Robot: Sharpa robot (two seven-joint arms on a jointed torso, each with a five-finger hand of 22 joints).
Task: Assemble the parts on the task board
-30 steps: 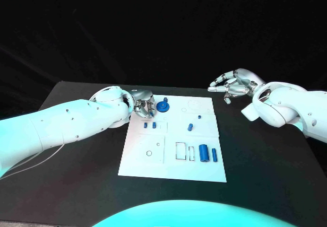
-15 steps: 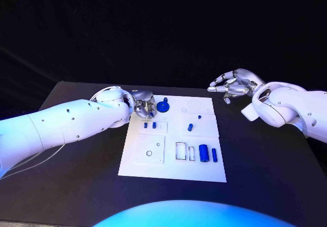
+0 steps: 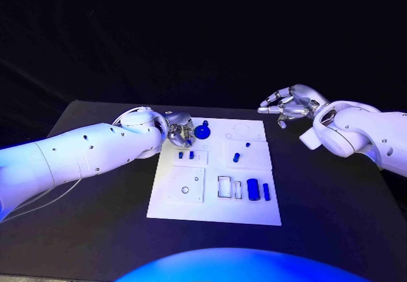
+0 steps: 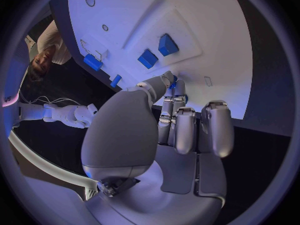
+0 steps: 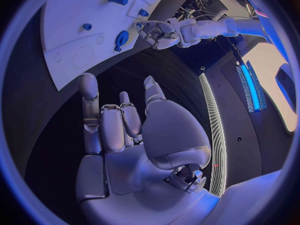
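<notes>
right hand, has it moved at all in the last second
No. The right hand hovers off the far right corner of the task board, the same as in both earlier head views, fingers curled and holding nothing.

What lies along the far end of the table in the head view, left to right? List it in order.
Left hand → round blue part at the far left corner of the task board → small blue part → right hand, held off the board's far right corner.

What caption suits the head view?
Left robot hand at a blue part on the task board; right robot hand hovers apart.
</notes>
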